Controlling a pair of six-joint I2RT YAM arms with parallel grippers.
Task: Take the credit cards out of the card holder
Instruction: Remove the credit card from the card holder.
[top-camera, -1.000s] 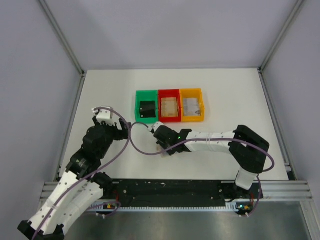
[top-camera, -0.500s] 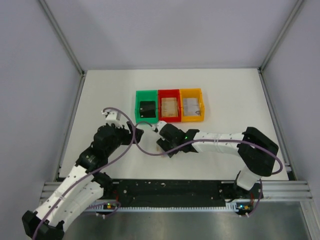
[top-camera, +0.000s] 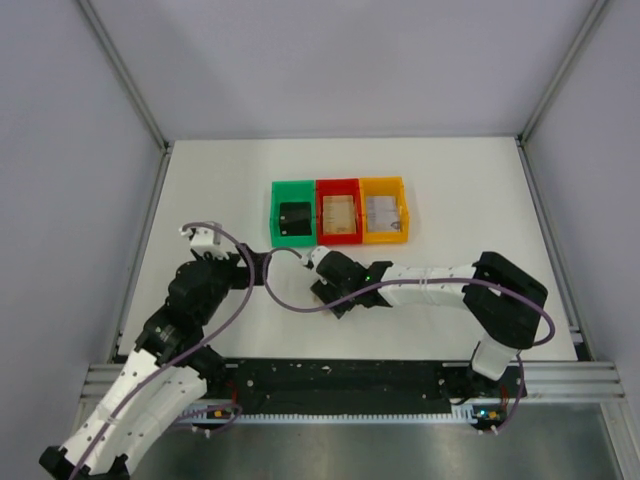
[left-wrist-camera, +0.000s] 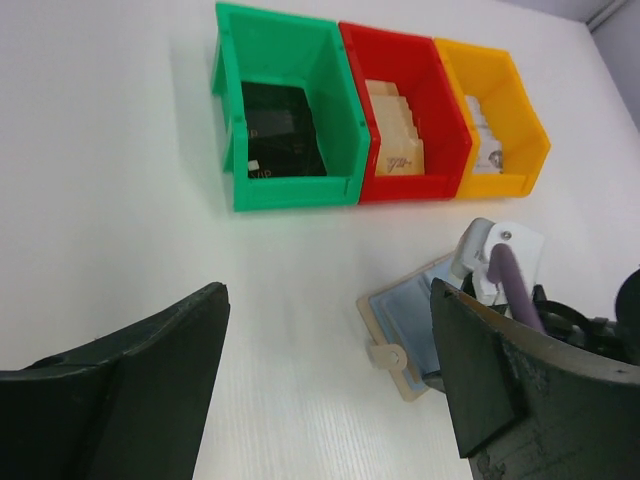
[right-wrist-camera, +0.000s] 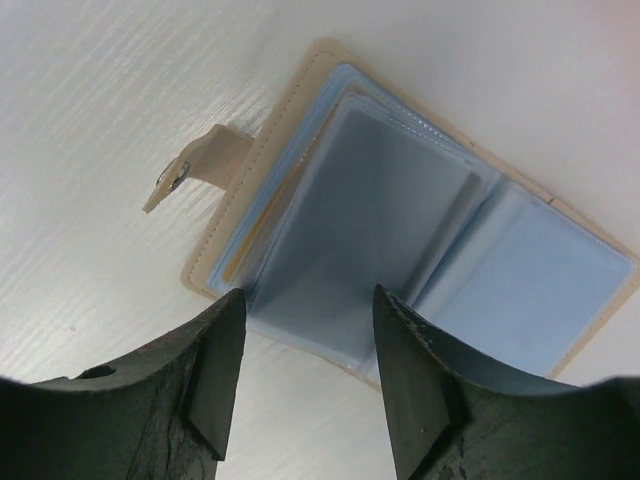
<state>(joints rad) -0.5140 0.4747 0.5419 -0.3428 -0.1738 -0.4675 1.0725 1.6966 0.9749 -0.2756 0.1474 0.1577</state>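
The card holder (right-wrist-camera: 440, 240) lies open on the white table, tan rim outside and light blue sleeves inside, its snap tab (right-wrist-camera: 190, 175) sticking out to the left. My right gripper (right-wrist-camera: 315, 375) is half open and closing at the holder's near edge, with the blue sleeves reaching between its fingers. A thin orange-tan edge (right-wrist-camera: 250, 240) shows in the left pocket. My left gripper (left-wrist-camera: 325, 385) is open and empty just left of the holder (left-wrist-camera: 405, 320). In the top view the right gripper (top-camera: 322, 272) covers most of the holder. A black card (left-wrist-camera: 280, 130), tan cards (left-wrist-camera: 395, 140) and a pale card (left-wrist-camera: 487, 152) lie in the bins.
Three small bins stand in a row behind the holder: green (top-camera: 293, 212), red (top-camera: 338, 212), orange (top-camera: 385, 210). A purple cable (top-camera: 275, 285) loops between the two grippers. Grey walls and aluminium rails (top-camera: 140, 110) enclose the table.
My right gripper went from shut to half open above the holder. The left arm reached right toward the holder, then drew back a little.
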